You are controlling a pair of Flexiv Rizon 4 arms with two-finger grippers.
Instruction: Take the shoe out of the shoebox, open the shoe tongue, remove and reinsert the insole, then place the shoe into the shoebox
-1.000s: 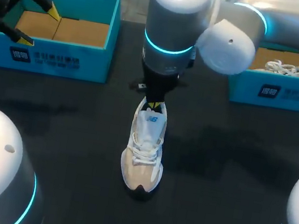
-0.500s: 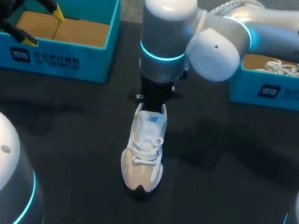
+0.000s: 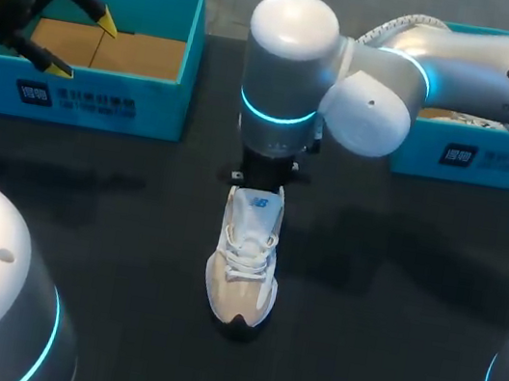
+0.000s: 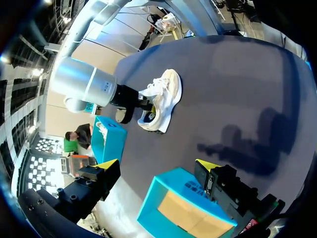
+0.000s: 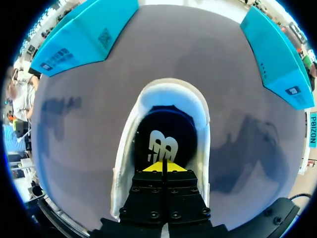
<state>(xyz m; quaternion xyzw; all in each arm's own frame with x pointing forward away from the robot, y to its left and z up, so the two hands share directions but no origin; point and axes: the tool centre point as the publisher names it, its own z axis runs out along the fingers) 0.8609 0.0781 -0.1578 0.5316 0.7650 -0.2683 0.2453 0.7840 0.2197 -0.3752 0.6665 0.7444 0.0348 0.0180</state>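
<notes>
1. The shoe stands on its sole at the centre of the frame on the dark tabletop. Its toe points to the lower edge and its heel to the upper edge, and it is outside both boxes.
2. The right arm enters from the upper right and its wrist hangs over the heel. The right end effector is down in the shoe's mouth, behind the raised tongue.
3. In the right wrist view its yellow tips are pressed together with no gap, right over the dark insole, with the white heel collar ahead of them. Whether a lip of the insole is nipped between them cannot be told.
4. The left end effector sits at the upper left, spread wide and holding nothing. It is above the open left shoebox and well apart from the shoe.
5. The right shoebox lies at the right edge, partly hidden by the right arm.
6. The work looks to be at the insole stage.
7. The shoe is probably light, with a soft upper, so a pull on the insole could lift or tip it.
8. The insole looks thin and floppy, and is best pinched at its heel edge and peeled up.
9. The firmer heel and sole sides are the better places to steady or carry the shoe.
</notes>
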